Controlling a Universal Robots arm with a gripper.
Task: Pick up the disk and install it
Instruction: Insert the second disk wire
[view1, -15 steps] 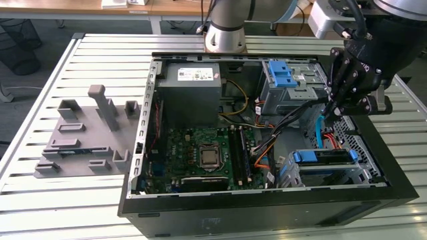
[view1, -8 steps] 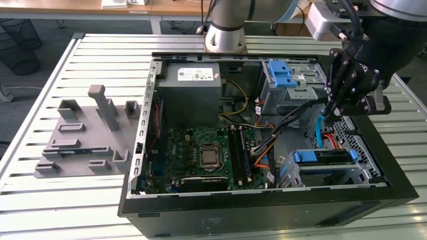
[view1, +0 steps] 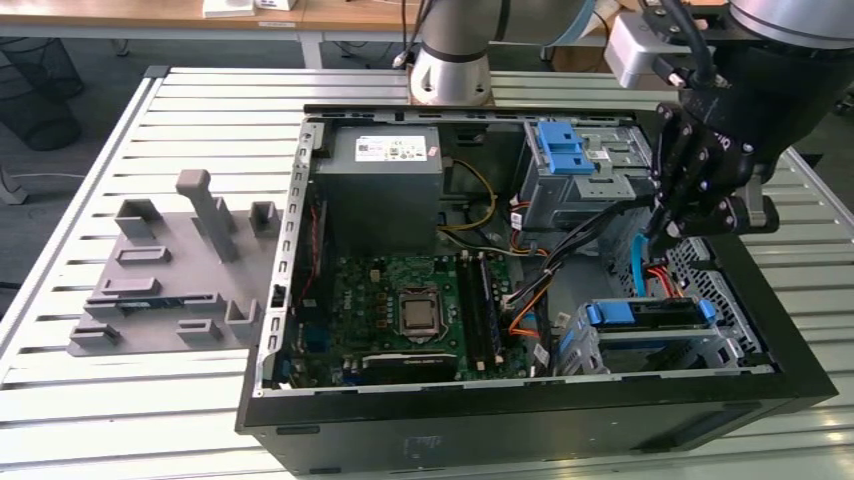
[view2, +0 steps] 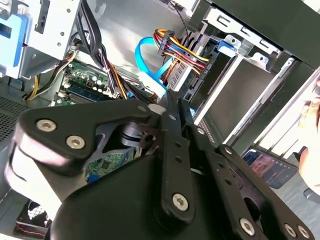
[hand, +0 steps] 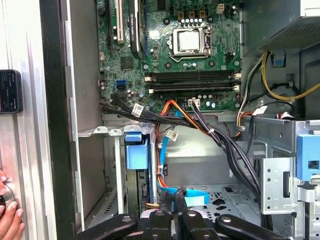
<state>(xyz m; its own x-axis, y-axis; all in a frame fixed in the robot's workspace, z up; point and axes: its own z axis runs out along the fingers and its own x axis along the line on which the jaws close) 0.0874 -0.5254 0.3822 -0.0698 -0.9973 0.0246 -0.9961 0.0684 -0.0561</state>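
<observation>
Above the open computer case (view1: 534, 420), at the exterior view's right, my claw (view1: 667, 228) hangs with its black fingers (hand: 162, 220) drawn almost together; a light-blue cable seems to be pinched between them. Just beside and below it, the disk (view1: 651, 315) stands on edge in a metal drive cage, its blue carrier frame (hand: 136, 152) facing outward. The light-blue ribbon cable (view2: 150, 75) and bundled orange and black wires (hand: 170, 112) crowd the gap between claw and motherboard (view1: 400, 310). Well apart, a grey moulded fixture (view1: 174, 270) rests on the slatted surface (view1: 134, 400).
</observation>
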